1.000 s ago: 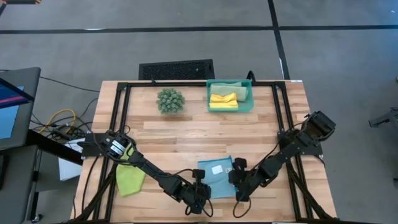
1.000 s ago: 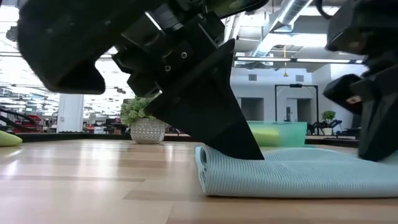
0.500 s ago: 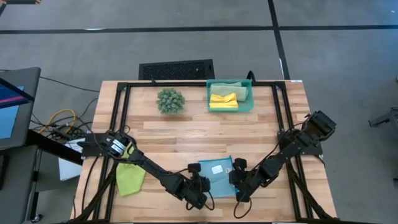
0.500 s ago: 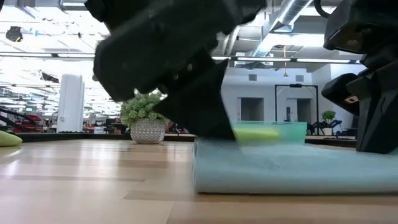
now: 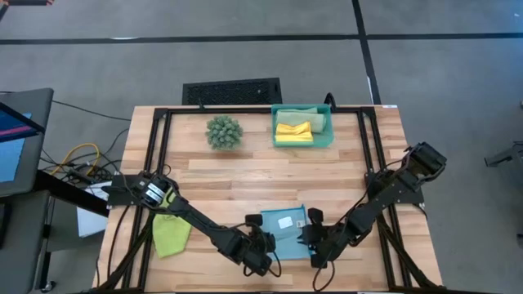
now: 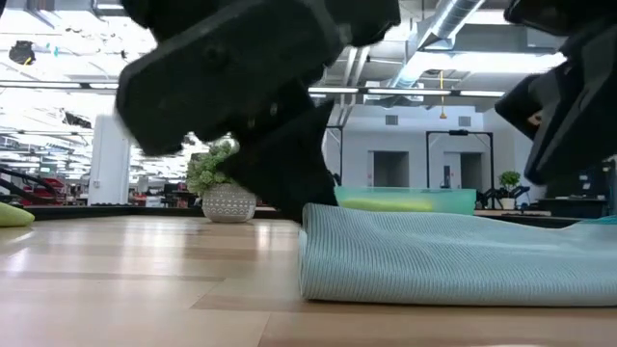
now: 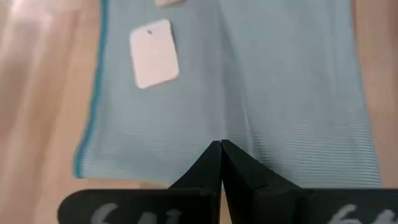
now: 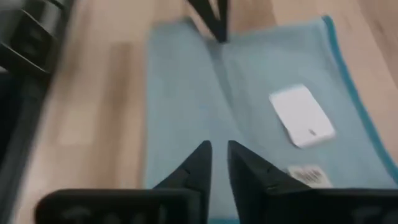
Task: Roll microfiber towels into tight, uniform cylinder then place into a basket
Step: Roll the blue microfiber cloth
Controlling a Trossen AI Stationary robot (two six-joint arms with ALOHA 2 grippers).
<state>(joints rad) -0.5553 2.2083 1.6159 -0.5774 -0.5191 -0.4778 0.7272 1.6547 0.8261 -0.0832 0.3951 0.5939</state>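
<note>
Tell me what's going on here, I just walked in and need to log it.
Both arms are working on the light blue towel lying flat at the table's front edge. The left gripper is shut, its tips at the towel's left side. The right gripper is slightly open over the towel's right side, holding nothing. A yellow towel already lies in the teal basket, and a lime green towel waits at the left.
</note>
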